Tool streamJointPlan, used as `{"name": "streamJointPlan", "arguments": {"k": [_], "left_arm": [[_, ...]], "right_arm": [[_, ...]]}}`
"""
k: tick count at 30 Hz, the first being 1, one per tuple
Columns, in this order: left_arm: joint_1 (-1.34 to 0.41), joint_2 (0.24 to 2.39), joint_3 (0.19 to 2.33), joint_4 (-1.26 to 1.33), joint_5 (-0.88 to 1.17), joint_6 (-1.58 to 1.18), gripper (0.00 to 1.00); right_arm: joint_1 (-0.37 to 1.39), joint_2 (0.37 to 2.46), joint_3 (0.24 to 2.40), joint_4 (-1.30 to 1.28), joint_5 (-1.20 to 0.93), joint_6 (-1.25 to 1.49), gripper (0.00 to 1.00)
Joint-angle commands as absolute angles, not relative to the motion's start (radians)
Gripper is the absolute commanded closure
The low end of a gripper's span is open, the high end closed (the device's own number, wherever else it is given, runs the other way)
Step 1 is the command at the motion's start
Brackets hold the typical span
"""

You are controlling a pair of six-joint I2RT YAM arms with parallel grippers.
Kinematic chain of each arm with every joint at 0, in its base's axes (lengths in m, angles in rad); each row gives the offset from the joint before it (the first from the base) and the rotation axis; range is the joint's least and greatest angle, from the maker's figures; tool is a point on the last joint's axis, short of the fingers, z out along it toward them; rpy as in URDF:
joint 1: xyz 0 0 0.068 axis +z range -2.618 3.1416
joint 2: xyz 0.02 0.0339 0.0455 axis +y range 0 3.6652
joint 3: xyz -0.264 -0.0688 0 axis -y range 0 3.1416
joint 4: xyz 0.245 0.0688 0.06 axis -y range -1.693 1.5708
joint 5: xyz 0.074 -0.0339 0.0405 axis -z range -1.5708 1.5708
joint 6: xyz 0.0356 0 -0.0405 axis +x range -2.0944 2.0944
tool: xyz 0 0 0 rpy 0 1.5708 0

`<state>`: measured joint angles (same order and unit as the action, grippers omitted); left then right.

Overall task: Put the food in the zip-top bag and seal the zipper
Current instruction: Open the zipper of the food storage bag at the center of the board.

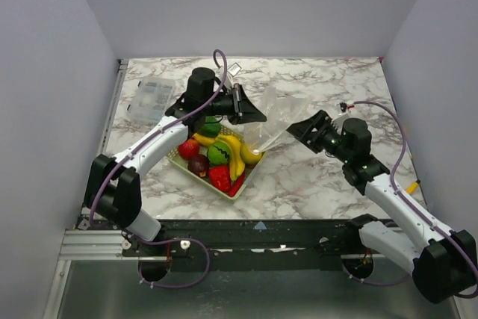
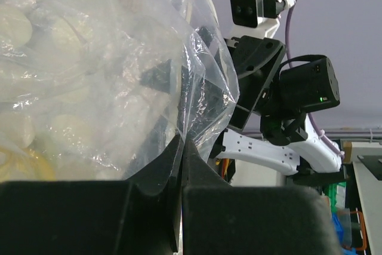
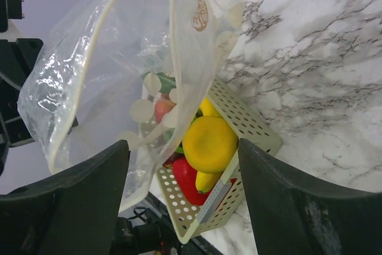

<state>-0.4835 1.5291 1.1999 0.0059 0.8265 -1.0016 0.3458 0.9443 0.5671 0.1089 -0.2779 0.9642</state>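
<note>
The marble table (image 1: 314,177) spread beneath both pincers, whose arms reached in over it toward each other. Between the left pincer (image 1: 260,115) and the right pincer (image 1: 300,127) hung the zip-top bag (image 1: 272,113), crinkly and clear, raised off the tabletop. The left pincer was clamped on it: in its wrist view the two dark fingers (image 2: 250,219) met, with a fold of the bag's film pinched in the seam between them and the rest of the bag (image 2: 107,76) billowing above the tips and to their left. The right pincer (image 3: 182,153) stood wide, its fingers (image 3: 298,207) far apart and gripping nothing. The bag (image 3: 119,58) hung just ahead of its tips, more toward its left finger. Beyond and below the right pincer's tips, and under the left pincer, sat a pale mesh basket (image 1: 196,177). The food (image 1: 218,155) lay heaped in it, with yellow bananas (image 1: 233,151) among red and green fruits. In the right wrist view a lemon (image 3: 209,144) and a red pepper (image 3: 190,178) showed between the spread fingers. A clear compartment box (image 1: 151,98) lay well apart, behind the left pincer and outside its arm. The zipper (image 3: 172,40) ran as a thin pale strip along the bag's mouth, its two lips parted, straight ahead of the right pincer.
</note>
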Motion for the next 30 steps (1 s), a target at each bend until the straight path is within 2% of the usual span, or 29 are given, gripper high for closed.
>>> {"name": "streamJointPlan", "arguments": {"k": [1,3,5,8,9,10,11,12,14,16,21,23,26,30], "left_arm": [[-0.510,1.509,1.151,0.076,0.885,-1.003,1.00],[-0.521,1.506,1.144,0.074,0.886,-0.996,1.00],[-0.530,1.501,1.149,0.040,0.875,-0.969,1.00],[-0.535,1.498,1.183,-0.050,0.846,-0.902,1.00],[-0.538,1.497,1.197,-0.078,0.841,-0.888,1.00],[-0.538,1.499,1.209,-0.103,0.837,-0.871,1.00],[-0.538,1.501,1.226,-0.144,0.832,-0.848,0.94],[-0.538,1.502,1.241,-0.172,0.830,-0.824,0.79],[-0.541,1.488,1.275,-0.234,0.804,-0.753,0.54],[-0.549,1.456,1.296,-0.285,0.739,-0.672,0.42],[-0.595,1.384,1.333,-0.349,0.617,-0.508,0.40],[-0.625,1.358,1.330,-0.353,0.556,-0.457,0.37],[-0.691,1.332,1.322,-0.359,0.448,-0.391,0.34],[-0.764,1.333,1.315,-0.364,0.356,-0.355,0.33]], "right_arm": [[0.344,0.958,0.575,0.135,-0.329,0.985,0.29],[0.344,0.961,0.572,0.147,-0.335,0.994,0.42],[0.345,0.960,0.582,0.130,-0.332,1.002,0.60],[0.345,0.949,0.622,0.042,-0.304,0.988,0.80],[0.345,0.941,0.637,0.006,-0.288,0.976,0.91],[0.344,0.931,0.655,-0.055,-0.258,0.950,0.98],[0.344,0.915,0.676,-0.115,-0.220,0.930,0.99],[0.344,0.899,0.692,-0.168,-0.165,0.904,0.99],[0.345,0.861,0.740,-0.259,-0.078,0.848,0.99],[0.345,0.847,0.805,-0.357,-0.008,0.779,0.99],[0.345,0.917,1.011,-0.624,0.191,0.615,0.99],[0.345,0.985,1.092,-0.736,0.201,0.567,0.99],[0.345,1.082,1.141,-0.801,0.102,0.550,0.99],[0.351,1.119,1.071,-0.735,-0.063,0.578,0.99]]}}
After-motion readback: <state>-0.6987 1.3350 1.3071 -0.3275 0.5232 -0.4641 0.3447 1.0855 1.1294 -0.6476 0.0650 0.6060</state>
